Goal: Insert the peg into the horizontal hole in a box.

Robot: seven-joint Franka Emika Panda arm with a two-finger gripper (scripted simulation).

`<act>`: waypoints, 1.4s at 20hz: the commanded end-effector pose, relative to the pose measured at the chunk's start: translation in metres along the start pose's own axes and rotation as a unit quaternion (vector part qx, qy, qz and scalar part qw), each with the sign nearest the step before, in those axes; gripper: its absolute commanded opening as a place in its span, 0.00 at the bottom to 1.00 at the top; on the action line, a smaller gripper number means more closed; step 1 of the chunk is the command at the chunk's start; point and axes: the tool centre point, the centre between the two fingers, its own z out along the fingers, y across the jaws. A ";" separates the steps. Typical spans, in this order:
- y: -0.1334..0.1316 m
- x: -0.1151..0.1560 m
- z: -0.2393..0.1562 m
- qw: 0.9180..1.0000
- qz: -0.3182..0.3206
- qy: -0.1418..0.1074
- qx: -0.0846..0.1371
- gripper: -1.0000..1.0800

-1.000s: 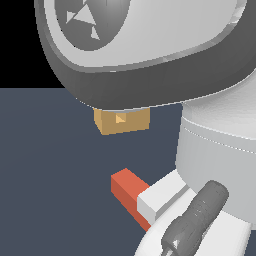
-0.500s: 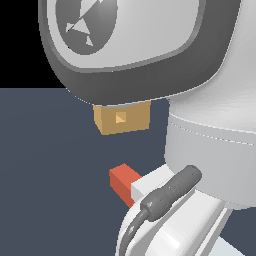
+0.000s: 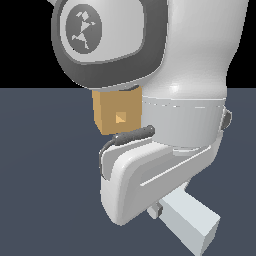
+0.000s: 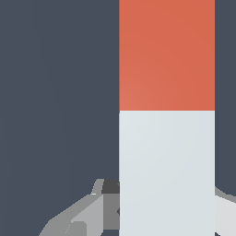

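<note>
fingers [image 4: 167,216] straddling white half of peg [image 4: 167,110], grip unconfirmed, cannot tell; red end free for hole [image 3: 120,118] in box [image 3: 114,111].

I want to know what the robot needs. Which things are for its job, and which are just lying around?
For the job:
peg
box
hole
gripper

Just lying around:
nothing else shows except the dark floor

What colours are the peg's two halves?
The peg is half red-orange, half white; clearest in the wrist view.
</note>
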 end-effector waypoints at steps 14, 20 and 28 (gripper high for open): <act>0.061 0.133 -0.028 0.997 0.072 -0.001 -0.002 0.00; 0.083 0.170 -0.035 0.996 0.093 -0.001 -0.002 0.00; 0.101 0.193 -0.041 0.994 0.107 -0.001 -0.002 0.00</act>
